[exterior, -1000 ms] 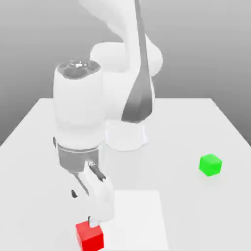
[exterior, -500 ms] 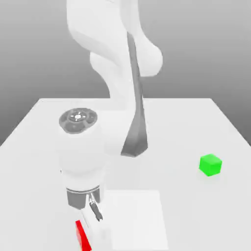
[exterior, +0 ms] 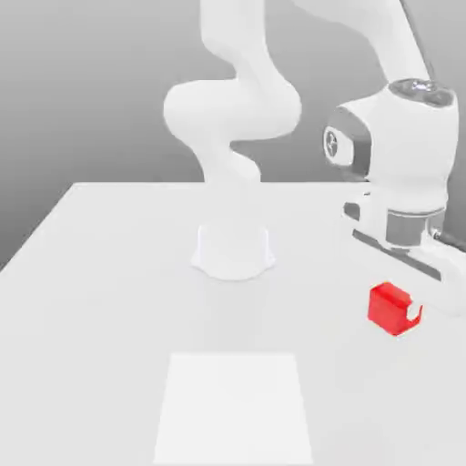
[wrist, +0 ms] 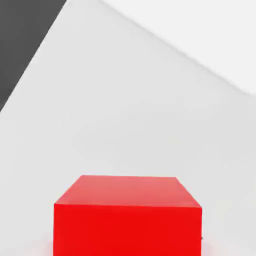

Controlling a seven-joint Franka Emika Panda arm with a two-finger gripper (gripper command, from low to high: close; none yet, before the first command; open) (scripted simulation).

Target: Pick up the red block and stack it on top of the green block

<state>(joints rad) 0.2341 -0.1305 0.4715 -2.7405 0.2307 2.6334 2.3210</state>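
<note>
Red block is right of the middle in the exterior view, and we see the gripper closed on it. We see open table at lower left, its slanted edge far left, the robot's base mid-frame, and a white square low down.

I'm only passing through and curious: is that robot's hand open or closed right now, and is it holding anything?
Gripper: closed on the red block.
</note>
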